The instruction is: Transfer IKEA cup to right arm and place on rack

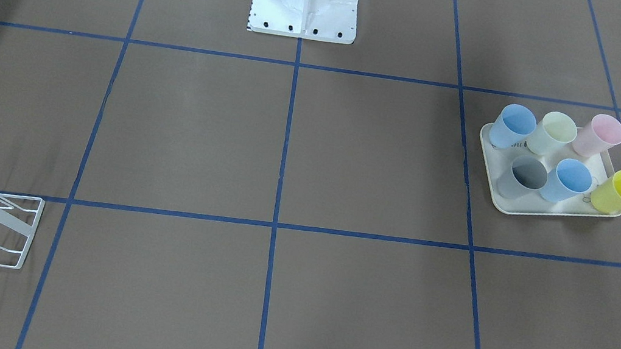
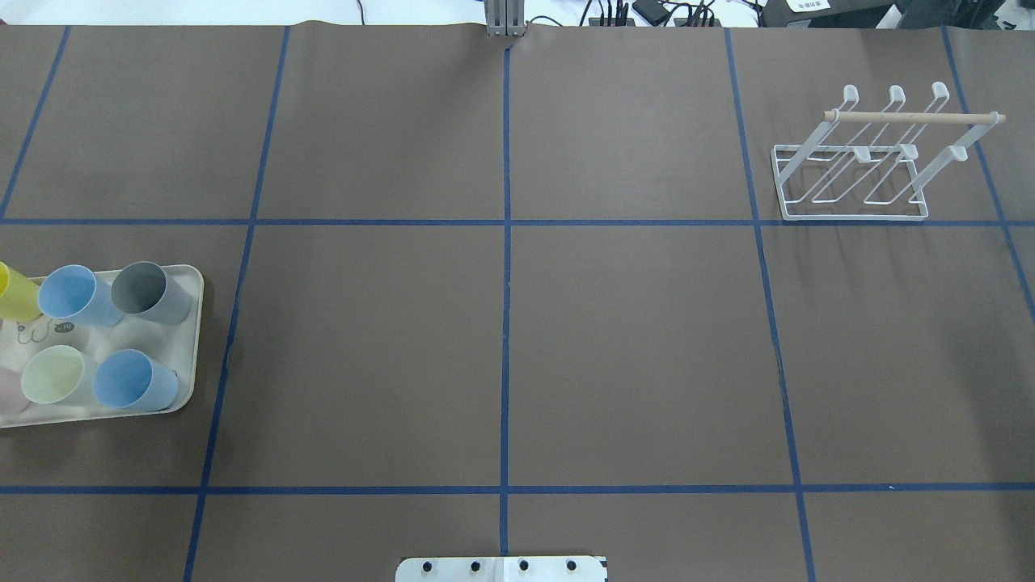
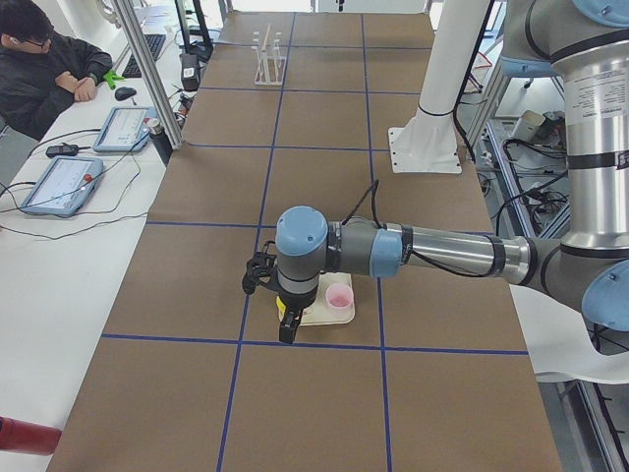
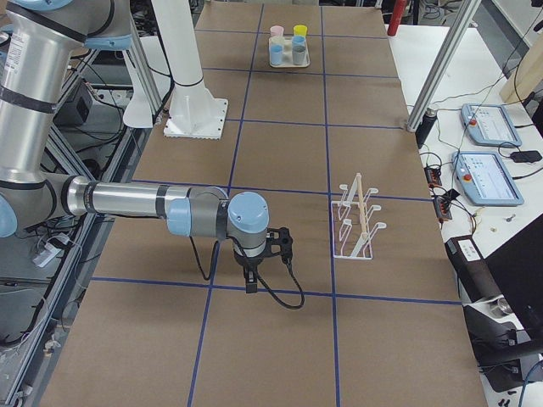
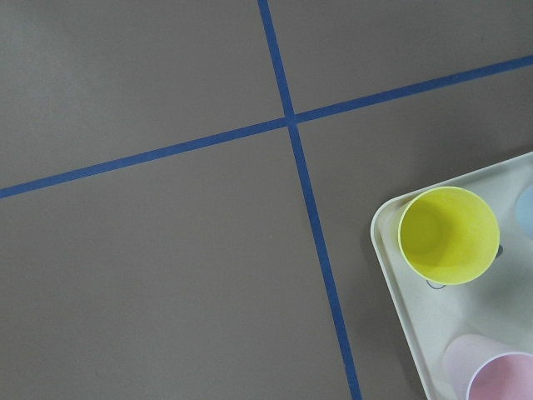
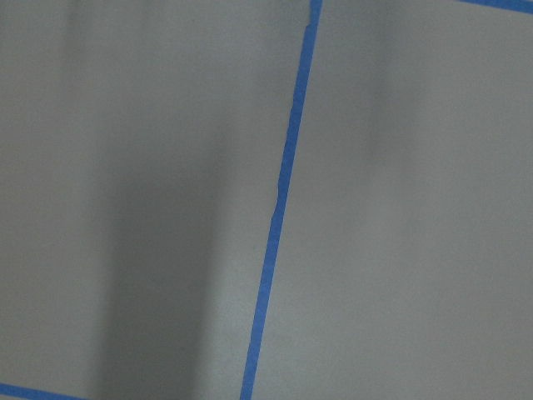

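- IKEA cups, six of them, stand mouth-up in two rows on a cream tray at the robot's left end of the worktop; none is held.
- Step in hand, as I judge it: the approach before the first pick. The left end effector hangs just beside the tray, above the yellow cup.
- Whether either end effector's fingers are apart or together, I cannot tell.
- Next: centre over one rim and descend without nudging its neighbours.
- The right end effector hovers near the rack.
- Cups: smooth, thin-walled, tapered plastic. Rack: white wire prongs, wooden rod.
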You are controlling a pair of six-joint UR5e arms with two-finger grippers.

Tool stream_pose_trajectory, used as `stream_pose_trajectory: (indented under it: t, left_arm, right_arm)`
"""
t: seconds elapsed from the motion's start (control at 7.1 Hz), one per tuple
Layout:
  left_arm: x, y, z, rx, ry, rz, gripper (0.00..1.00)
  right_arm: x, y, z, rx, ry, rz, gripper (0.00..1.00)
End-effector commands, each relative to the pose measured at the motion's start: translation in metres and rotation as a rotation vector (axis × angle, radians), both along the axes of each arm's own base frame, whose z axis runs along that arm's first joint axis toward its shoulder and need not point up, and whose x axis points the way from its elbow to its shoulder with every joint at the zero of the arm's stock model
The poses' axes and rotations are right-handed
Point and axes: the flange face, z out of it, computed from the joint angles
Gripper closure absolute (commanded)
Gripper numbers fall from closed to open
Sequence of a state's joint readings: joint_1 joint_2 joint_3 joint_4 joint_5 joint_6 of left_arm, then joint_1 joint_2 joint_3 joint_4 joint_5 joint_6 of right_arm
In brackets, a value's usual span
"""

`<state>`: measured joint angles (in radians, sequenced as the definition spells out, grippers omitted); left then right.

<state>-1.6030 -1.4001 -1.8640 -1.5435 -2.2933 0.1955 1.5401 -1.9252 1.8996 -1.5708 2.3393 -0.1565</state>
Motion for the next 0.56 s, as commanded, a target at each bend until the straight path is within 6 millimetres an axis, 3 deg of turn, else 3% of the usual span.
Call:
stream_pose_trajectory:
  t: [0.0, 0.42]
  left_arm:
    - [0.001, -0.001, -0.006, 0.009, -0.002, 0.0, 0.0]
    - [0.0, -0.001, -0.027, 0.053, -0.008, -0.001, 0.0]
  right_arm:
    - [0.0, -0.002, 0.0, 0.001, 0.0, 0.0, 0.01]
    - [-0.001, -0.011, -0.014, 0.169, -0.013, 0.001, 0.01]
